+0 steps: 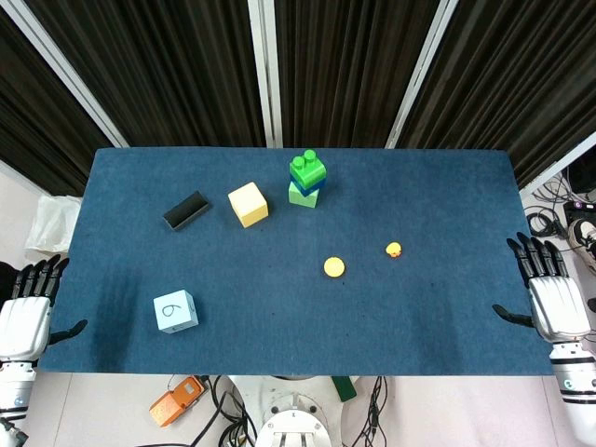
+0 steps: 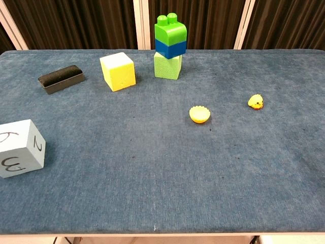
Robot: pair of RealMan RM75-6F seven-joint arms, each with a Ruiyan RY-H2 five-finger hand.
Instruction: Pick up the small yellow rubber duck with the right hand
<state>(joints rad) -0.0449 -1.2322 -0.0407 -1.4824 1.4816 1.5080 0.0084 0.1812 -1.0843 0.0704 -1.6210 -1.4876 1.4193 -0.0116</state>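
The small yellow rubber duck [image 1: 394, 250] [image 2: 256, 101] lies on the blue table right of centre, with nothing touching it. My right hand [image 1: 551, 294] rests at the table's right edge, fingers spread and empty, well to the right of the duck. At the left edge my left hand [image 1: 28, 310] is also open and holds nothing. Neither hand appears in the chest view.
A yellow-orange round shell piece [image 1: 334, 267] [image 2: 200, 114] lies left of the duck. Further back stand a green and blue block stack [image 1: 306, 179] [image 2: 169, 47], a yellow cube [image 1: 248, 204] and a black eraser [image 1: 186, 210]. A pale blue numbered cube [image 1: 175, 311] sits front left.
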